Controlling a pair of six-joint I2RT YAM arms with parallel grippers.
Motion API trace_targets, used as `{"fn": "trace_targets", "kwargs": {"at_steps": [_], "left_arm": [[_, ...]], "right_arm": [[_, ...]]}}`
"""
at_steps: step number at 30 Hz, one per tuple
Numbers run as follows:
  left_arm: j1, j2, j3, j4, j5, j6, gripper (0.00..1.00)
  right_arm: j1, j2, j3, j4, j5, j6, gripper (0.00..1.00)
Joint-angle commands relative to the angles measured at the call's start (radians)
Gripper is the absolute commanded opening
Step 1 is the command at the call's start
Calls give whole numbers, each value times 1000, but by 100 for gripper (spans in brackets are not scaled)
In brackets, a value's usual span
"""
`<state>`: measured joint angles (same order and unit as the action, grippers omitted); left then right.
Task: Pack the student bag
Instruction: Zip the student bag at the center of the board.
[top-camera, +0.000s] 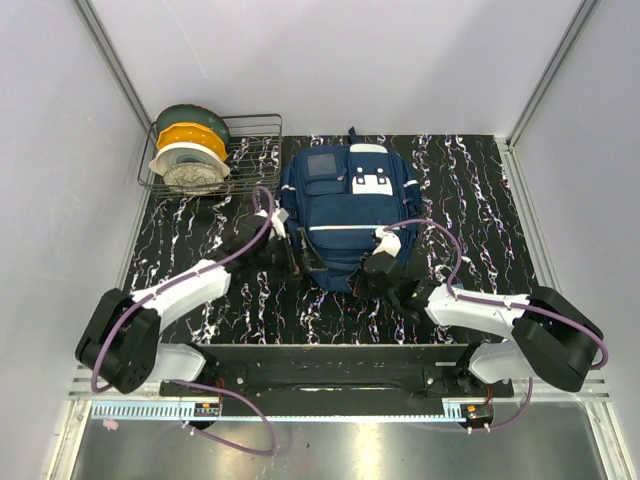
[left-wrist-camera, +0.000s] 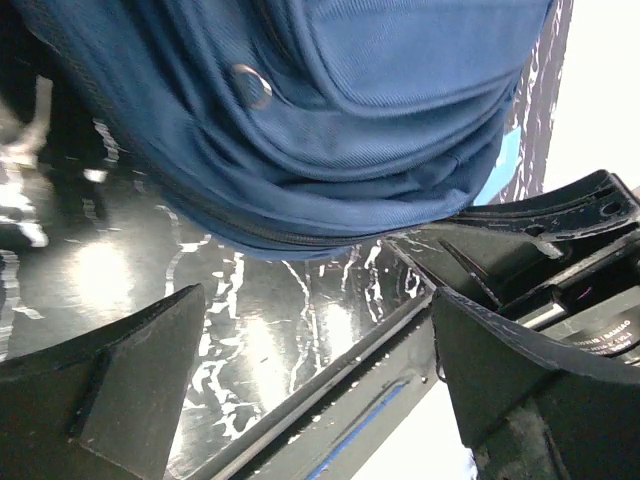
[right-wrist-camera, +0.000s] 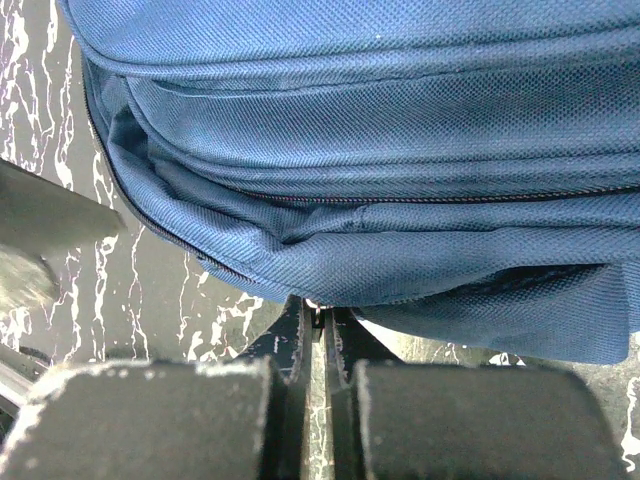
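At the centre of the table (top-camera: 480, 200), the student bag (top-camera: 345, 215) lay flat. The left gripper (left-wrist-camera: 318, 310) stood wide open and empty at its 8 o'clock edge; the right gripper (right-wrist-camera: 322, 318) was closed against its 5 o'clock hem. Recommended: grip at the zip line, not loose fabric

The top camera looks steeply down from behind the arm bases over the whole worktop (top-camera: 480, 200). Both wrist cameras sit low and close, looking past the left fingers (left-wrist-camera: 130, 390) and right fingers (right-wrist-camera: 160, 420) at the student bag (top-camera: 345, 210), which all views share.
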<state>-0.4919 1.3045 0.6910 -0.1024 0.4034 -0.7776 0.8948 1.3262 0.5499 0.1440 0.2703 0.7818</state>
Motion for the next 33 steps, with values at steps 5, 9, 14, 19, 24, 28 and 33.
{"fn": "trace_targets", "kwargs": {"at_steps": [5,9,14,19,24,28,33], "left_arm": [[-100,186,96,202,-49,-101,99],[-85,233,165,193,-28,-31,80],[-56,268,220,167,3,20,24],[-1,259,208,147,11,49,0],[84,222,206,83,11,116,0],[176,203,211,29,38,178,0],[266,216,220,-3,132,212,0]], "right_arm": [[-7,-21,42,40,7,-21,0],[-8,-45,28,26,7,-21,0],[-8,-68,-8,42,0,-12,0],[-8,-85,-19,23,12,-16,0],[-7,-99,-30,5,39,-18,0],[-8,-105,-36,-6,66,-22,0],[-8,-104,-24,-34,76,-33,0]]}}
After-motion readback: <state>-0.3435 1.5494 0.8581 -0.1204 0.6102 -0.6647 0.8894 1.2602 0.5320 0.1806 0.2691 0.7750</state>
